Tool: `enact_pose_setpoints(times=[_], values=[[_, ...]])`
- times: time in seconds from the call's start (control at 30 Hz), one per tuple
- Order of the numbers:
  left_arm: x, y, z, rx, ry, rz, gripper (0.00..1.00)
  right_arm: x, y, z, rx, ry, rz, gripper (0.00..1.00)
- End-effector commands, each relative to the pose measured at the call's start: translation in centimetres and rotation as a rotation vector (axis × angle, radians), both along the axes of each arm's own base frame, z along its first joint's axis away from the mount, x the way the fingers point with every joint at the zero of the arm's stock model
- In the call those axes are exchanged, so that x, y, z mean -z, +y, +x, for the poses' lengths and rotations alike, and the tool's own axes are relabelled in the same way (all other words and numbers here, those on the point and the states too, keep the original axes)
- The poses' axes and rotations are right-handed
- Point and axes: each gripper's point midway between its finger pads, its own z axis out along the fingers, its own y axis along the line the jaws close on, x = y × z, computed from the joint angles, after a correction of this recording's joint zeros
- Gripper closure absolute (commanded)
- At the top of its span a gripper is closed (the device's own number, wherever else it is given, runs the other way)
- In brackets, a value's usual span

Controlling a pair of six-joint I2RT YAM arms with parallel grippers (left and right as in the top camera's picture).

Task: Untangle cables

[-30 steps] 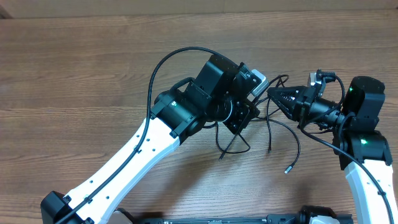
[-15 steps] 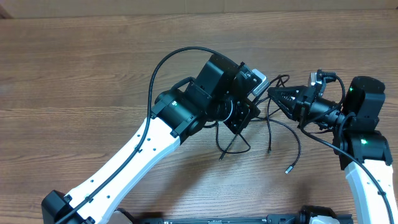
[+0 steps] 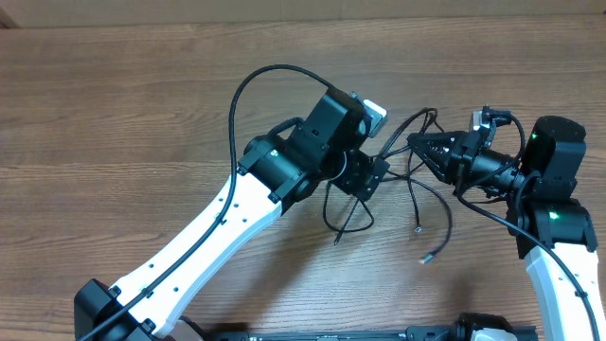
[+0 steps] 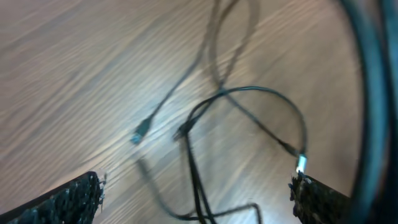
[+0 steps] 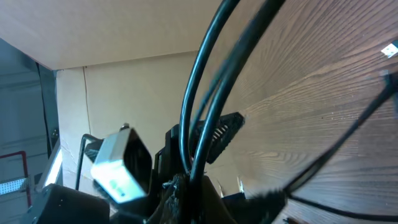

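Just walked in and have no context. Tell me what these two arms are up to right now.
Two robot arms are working on a tangle of thin black cables on a wooden table. The right gripper is clamped on a few strands. The left gripper hovers open above the loose loops, holding nothing. One plug end lies free on the table, but the strands cross one another near the grippers, so the untangling is not done.

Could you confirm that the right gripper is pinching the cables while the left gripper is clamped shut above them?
Not quite: the left gripper is open, not clamped shut. The left wrist view shows its fingers spread wide above the cables. The right gripper does pinch the cables.
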Motion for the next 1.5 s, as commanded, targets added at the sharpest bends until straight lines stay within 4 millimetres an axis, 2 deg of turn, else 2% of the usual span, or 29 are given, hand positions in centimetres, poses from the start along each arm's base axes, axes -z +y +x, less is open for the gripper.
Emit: enact_pose_setpoints(times=[0.0,0.2,0.4,0.9,1.13,1.33,1.47], values=[[0.1,2.0,1.9,-0.096,-0.058,0.077,0.0,-0.9,0.0,-0.1,-0.002,-0.042,-0.009,0.96],[0.5,4.3,3.2,-0.155,-0.033,0.088,0.01,-0.9,-0.1,0.0,0.002,-0.047,-0.017,0.96],[1.5,7.7,3.8,-0.226,0.03,0.136,0.01,-0.9,-0.1,0.0,0.005,-0.047,-0.018,0.96],[2.0,10.7,4.7,-0.297,0.07,0.147,0.0,-0.9,-0.1,0.0,0.002,-0.048,-0.016,0.96],[2.1,11.3,4.7,-0.309,0.081,0.152,0.01,-0.9,-0.1,0.0,0.002,-0.048,-0.016,0.96],[2.0,9.9,4.1,-0.259,0.118,0.089,0.0,-1.0,0.0,0.0,-0.002,-0.047,-0.011,0.96],[1.9,9.6,4.0,-0.249,0.125,0.075,0.0,-2.9,0.5,-0.2,-0.05,-0.109,0.038,0.96]])
